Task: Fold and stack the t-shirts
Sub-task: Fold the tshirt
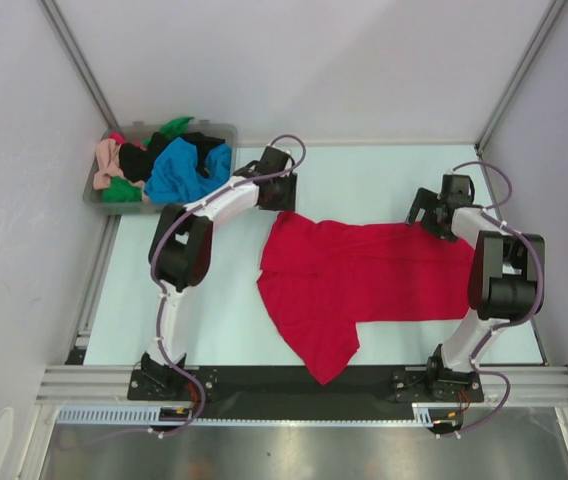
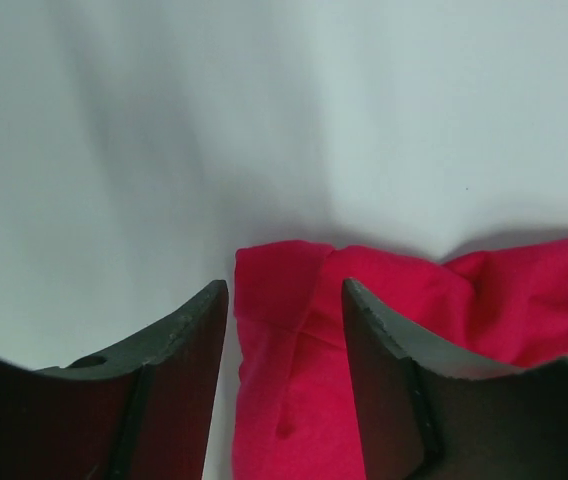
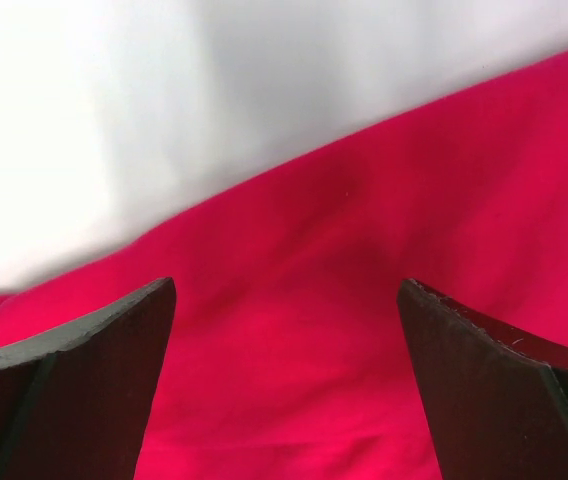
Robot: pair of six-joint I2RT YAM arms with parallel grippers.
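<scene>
The red t-shirt lies spread across the middle of the worktop. Its long side runs from the centre toward 3 o'clock, and one flap trails toward 6 o'clock as far as the near edge. It is rumpled rather than squared, so I judge that folding has not yet begun and the cloth is first being laid flat.

The left pincer sits at the shirt's 11 o'clock corner. Its jaws are partly apart, with a small turned-over corner of cloth showing between them, and nothing looks pinched. The right pincer hangs over the far edge near 1 o'clock, jaws wide, with red cloth beneath it but not gripped. An arm at each far corner suits pulling that edge taut.

The other t-shirts, blue, black, green and peach-pink, are heaped in the bin at 10 o'clock, well apart from the red one.
</scene>
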